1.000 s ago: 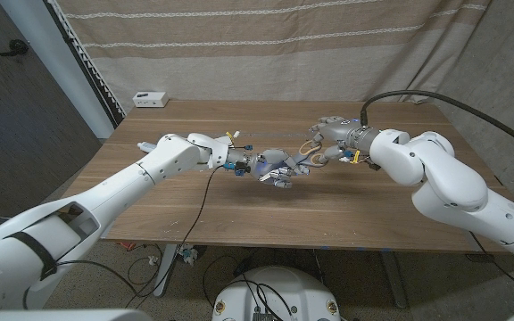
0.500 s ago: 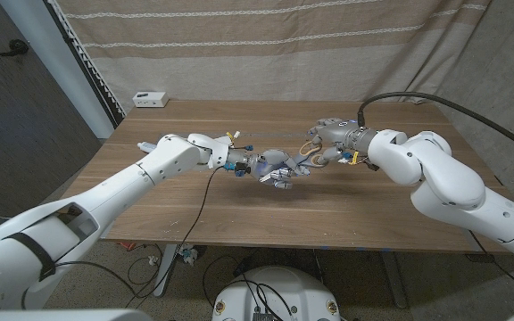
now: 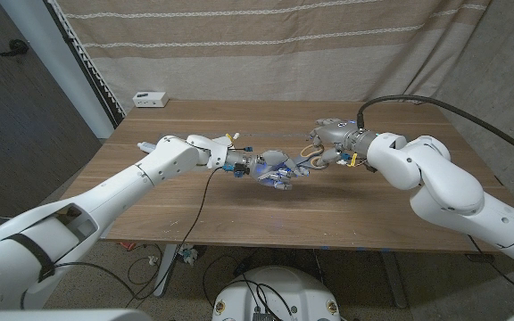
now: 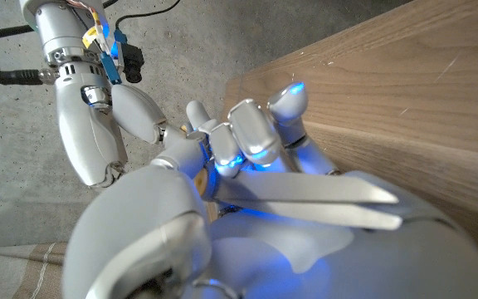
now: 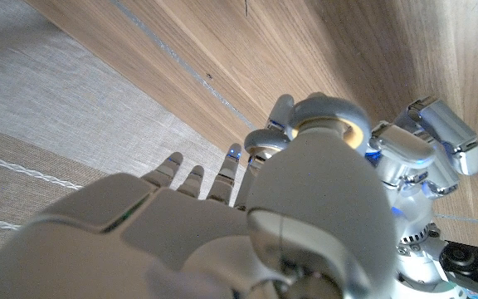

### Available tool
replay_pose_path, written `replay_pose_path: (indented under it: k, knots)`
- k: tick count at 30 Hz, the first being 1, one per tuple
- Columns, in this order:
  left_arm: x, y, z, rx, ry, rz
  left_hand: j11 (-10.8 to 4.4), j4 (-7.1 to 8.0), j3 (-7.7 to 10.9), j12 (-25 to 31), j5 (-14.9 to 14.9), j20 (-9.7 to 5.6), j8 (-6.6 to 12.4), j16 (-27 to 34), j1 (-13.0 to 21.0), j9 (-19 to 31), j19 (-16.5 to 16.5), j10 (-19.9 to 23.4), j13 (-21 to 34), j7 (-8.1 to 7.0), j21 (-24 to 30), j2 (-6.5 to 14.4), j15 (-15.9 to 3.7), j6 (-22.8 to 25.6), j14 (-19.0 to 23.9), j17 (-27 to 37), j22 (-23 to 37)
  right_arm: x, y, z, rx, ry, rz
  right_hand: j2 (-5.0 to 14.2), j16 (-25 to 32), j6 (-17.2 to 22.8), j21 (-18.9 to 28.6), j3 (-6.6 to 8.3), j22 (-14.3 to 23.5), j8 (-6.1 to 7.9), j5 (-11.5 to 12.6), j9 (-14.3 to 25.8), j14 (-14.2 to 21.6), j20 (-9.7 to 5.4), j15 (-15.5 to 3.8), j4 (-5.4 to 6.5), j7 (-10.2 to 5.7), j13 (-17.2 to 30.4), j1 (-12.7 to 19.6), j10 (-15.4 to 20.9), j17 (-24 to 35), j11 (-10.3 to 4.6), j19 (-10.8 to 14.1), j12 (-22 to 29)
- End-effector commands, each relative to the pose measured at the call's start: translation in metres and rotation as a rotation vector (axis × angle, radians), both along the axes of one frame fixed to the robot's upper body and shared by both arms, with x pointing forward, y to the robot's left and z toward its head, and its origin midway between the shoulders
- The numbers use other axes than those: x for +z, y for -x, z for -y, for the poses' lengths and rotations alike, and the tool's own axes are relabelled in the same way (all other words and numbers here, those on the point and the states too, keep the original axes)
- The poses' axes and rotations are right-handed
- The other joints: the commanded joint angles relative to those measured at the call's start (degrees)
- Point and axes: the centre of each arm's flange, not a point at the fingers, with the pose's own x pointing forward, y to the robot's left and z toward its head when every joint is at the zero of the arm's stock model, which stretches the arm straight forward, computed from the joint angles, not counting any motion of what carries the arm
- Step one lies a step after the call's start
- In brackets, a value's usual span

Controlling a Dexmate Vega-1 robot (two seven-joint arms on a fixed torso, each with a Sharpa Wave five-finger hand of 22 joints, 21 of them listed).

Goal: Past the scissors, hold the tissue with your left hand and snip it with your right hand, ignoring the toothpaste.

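A: Head view first. Where are the hands?

B: Both meet over the middle of the tabletop. The left hand reaches in from the left edge with its fingers curled. The right hand comes from the right edge and holds the scissors; a pale loop handle shows among its fingers, and the blades point toward the left hand.

A: And the tissue?

B: Too small to make out there. I cannot tell whether the left hand grips anything. A small white box sits at the far left corner, and a white tube-like thing lies by the left edge, beside the left forearm.

A: Left wrist view?

B: The left hand shows from behind, fingertips lit blue and bent close together. What they hold is hidden. The right arm's wrist shows opposite, with a pale finger of the right hand coming up close to them.

A: Right wrist view?

B: The right hand has a pale scissor ring round one finger, so it grips the scissors. The left hand's fingers are just beside it, above the wood.
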Motion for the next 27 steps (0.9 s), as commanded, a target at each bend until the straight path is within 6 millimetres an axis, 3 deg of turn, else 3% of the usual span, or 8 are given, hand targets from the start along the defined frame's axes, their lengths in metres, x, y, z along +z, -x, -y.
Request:
replay_pose_path:
  k: [1, 3, 5, 10, 13, 16, 21, 27]
  knots:
    - [-0.0004, -0.0024, -0.0041, 0.0, 0.008, -0.021, -0.05, -0.06, -0.31, 0.18, -0.09, -4.51, -0.14, 0.13, 0.61, 0.19, -0.15, 0.03, 0.01, -0.06, 0.06, -0.17, 0.03, 0.48, -0.24, 0.09, 0.05, 0.0006, 0.0024, -0.001, 0.009, -0.026, 0.036, 0.1, 0.71, 2.19, 0.54, -1.08, 0.1, 5.53, 0.3, 4.98, 2.51, 0.07, -4.21, 0.74, 0.59, 0.49, -0.42, 3.92, 0.39, -0.57, 1.47, 1.31]
    - [-0.0011, -0.0032, -0.0037, -0.019, 0.025, -0.044, -0.07, -0.05, -0.33, 0.18, -0.08, -4.52, -0.15, 0.14, 0.62, 0.12, 0.01, 0.04, 0.01, -0.13, 0.16, -0.15, 0.02, 0.6, -0.26, 0.1, 0.08, 0.0006, 0.0029, -0.0011, 0.018, -0.035, 0.047, 0.26, 0.99, 3.32, 0.61, -1.46, 0.1, 8.25, 0.3, 7.44, 3.96, -0.02, -4.79, 1.16, 0.9, 0.63, -0.94, 5.32, 0.48, -1.94, 2.22, 1.68]
    - [-0.0054, -0.0062, -0.0013, -0.076, 0.057, -0.12, -0.18, -0.08, -0.35, 0.24, -0.06, -4.5, -0.17, 0.19, 0.62, -0.11, 0.15, 0.29, 0.0, -0.41, 0.29, -0.21, 0.01, 0.95, -0.07, 0.12, 0.21, 0.0003, 0.0032, -0.0016, 0.024, -0.038, 0.051, 0.58, 1.46, 5.61, 0.83, -1.98, 0.13, 12.73, 0.22, 11.33, 6.41, -0.44, -5.68, 1.71, 1.71, 0.89, -1.54, 8.18, 0.61, -3.35, 3.8, 2.56]
    - [-0.0055, -0.0069, -0.0012, -0.088, 0.067, -0.119, -0.19, -0.12, -0.47, 0.23, -0.04, -4.5, -0.53, -0.17, 0.53, -0.9, -0.05, 0.73, -0.02, -0.52, 0.05, -0.37, 0.0, 1.3, -0.24, -0.27, -0.12, -0.0012, 0.0029, -0.0041, 0.039, -0.042, 0.067, 1.72, 1.85, 8.96, 0.97, -2.65, 0.18, 19.74, -0.08, 17.38, 9.63, -1.03, -7.46, 2.95, 4.53, 1.1, -2.74, 11.88, 0.81, -4.28, 6.11, 3.42]
    - [-0.0036, -0.0061, -0.0016, -0.085, 0.065, -0.1, -0.2, -0.12, -0.54, 0.22, -0.04, -4.5, -0.6, -0.09, 0.48, -1.06, -0.09, 0.89, -0.02, -0.58, 0.0, -0.4, 0.02, 1.38, -0.19, -0.18, -0.29, -0.0013, 0.0024, -0.0047, 0.047, -0.048, 0.07, 2.64, 2.17, 11.71, 1.08, -2.65, 0.21, 21.55, -0.38, 17.51, 11.22, -1.45, -8.06, 3.74, 5.42, 1.13, -3.41, 13.51, 0.92, -4.58, 7.09, 3.81]
    - [-0.0026, -0.0062, -0.0014, -0.086, 0.065, -0.092, -0.2, -0.15, -0.63, 0.19, -0.03, -4.51, -0.78, 0.01, 0.45, -1.52, -0.26, 1.03, -0.03, -0.67, -0.22, -0.44, 0.01, 1.6, -0.01, -0.07, -0.75, -0.0017, 0.0014, -0.0049, 0.054, -0.061, 0.071, 3.98, 2.68, 14.96, 1.16, -2.19, 0.26, 22.32, -1.09, 15.22, 13.51, -1.6, -8.21, 5.2, 7.38, 1.18, -4.41, 15.45, 1.18, -4.57, 8.34, 4.24]
    - [-0.0012, -0.0056, -0.0008, -0.086, 0.062, -0.077, -0.24, -0.2, -0.76, 0.15, 0.01, -4.52, -1.08, -0.37, 0.43, -2.32, -0.46, 1.2, -0.06, -0.59, -0.45, -0.46, 0.01, 2.09, -0.14, -0.44, -1.52, -0.004, -0.0003, -0.006, 0.061, -0.064, 0.064, 4.6, 3.03, 16.03, 1.31, -1.56, 0.3, 22.82, -1.61, 14.33, 14.92, -2.04, -9.01, 6.22, 8.35, 1.22, -4.96, 16.73, 1.4, -4.64, 9.4, 4.53]
    - [0.0008, -0.0053, 0.0001, -0.079, 0.073, -0.064, -0.31, -0.47, -0.78, -0.07, 0.15, -4.51, -1.31, -1.49, 0.49, -3.17, -1.04, 1.2, -0.23, -0.23, -1.02, -0.6, -0.03, 2.83, -0.67, -1.49, -2.81, -0.0046, -0.0017, -0.0045, 0.063, -0.078, 0.047, 5.6, 3.64, 16.13, 1.4, 2.51, 0.41, 25.7, -2.97, 16.62, 16.97, -2.59, -9.64, 8.61, 9.41, 1.44, -4.97, 18.11, 2.21, -4.45, 10.7, 4.82]
